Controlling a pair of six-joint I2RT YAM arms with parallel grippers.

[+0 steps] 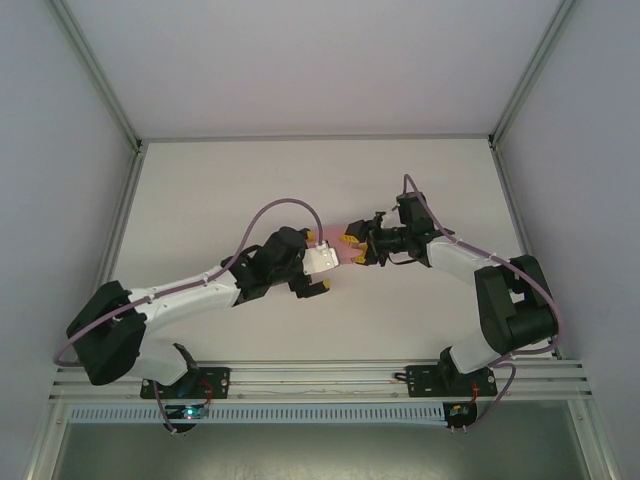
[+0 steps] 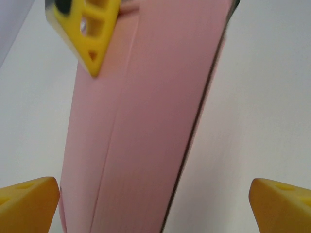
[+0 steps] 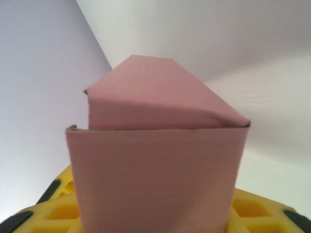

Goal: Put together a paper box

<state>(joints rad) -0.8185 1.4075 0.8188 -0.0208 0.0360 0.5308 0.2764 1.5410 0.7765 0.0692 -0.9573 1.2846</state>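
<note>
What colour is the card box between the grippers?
Plain salmon pink; the small folded card box shows best in the right wrist view.

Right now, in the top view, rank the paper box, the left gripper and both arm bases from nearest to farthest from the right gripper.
1. paper box, in the right gripper, mid-table.
2. left gripper, open, just left of the box.
3. right arm's base, near edge, right side.
4. left arm's base, near edge, left side.
</note>
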